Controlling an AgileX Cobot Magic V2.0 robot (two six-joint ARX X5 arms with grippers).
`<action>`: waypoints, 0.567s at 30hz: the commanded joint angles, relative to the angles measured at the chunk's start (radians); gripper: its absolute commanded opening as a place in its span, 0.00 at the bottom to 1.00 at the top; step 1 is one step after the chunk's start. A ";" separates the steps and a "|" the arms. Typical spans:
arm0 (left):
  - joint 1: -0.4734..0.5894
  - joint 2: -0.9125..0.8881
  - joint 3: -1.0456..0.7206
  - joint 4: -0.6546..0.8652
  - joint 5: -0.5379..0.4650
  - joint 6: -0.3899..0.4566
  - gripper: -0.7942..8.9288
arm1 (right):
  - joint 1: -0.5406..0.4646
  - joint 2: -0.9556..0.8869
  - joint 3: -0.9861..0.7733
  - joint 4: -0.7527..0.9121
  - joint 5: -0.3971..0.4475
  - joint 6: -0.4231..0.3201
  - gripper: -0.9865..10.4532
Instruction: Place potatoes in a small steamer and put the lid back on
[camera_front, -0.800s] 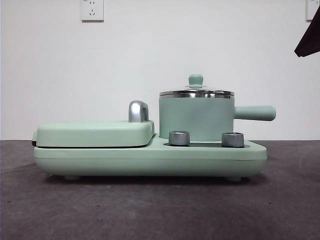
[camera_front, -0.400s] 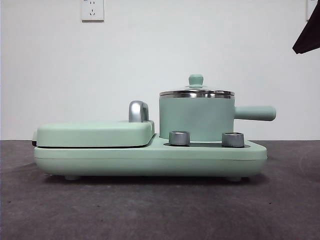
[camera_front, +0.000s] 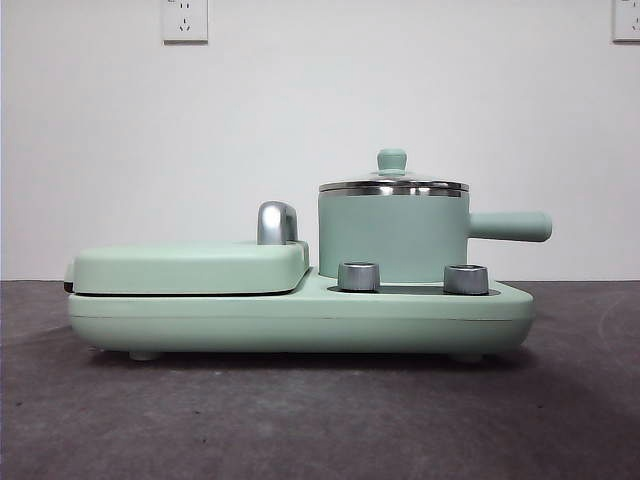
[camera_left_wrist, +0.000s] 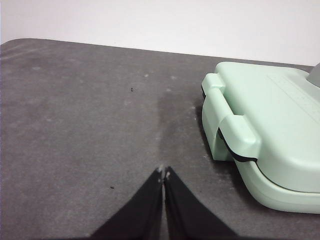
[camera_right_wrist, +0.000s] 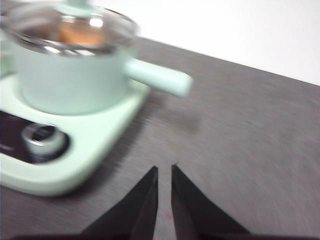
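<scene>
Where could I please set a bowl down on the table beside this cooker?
Bare grey table lies beyond the griddle's handle end, and beside the pot's handle on the other side. The cooker base itself is crowded with pot, knobs and griddle.

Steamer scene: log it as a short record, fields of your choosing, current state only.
small steamer: on the appliance base, handle pointing sideways
lid: seated on the steamer rim
potato: orange-brown shape seen blurred through the glass, inside the pot
griddle cover: closed
left gripper: jaws together, empty, over the table beside the griddle end
right gripper: narrow gap between jaws, empty, near the steamer handle side
</scene>
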 joint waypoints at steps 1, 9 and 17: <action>-0.001 -0.002 -0.018 -0.008 -0.002 -0.008 0.09 | -0.030 -0.142 -0.086 0.027 0.043 0.070 0.12; -0.001 -0.002 -0.018 -0.008 -0.002 -0.008 0.09 | -0.058 -0.310 -0.156 -0.089 0.042 0.103 0.12; -0.001 -0.002 -0.018 -0.008 -0.002 -0.008 0.09 | -0.058 -0.310 -0.156 -0.057 0.042 0.114 0.12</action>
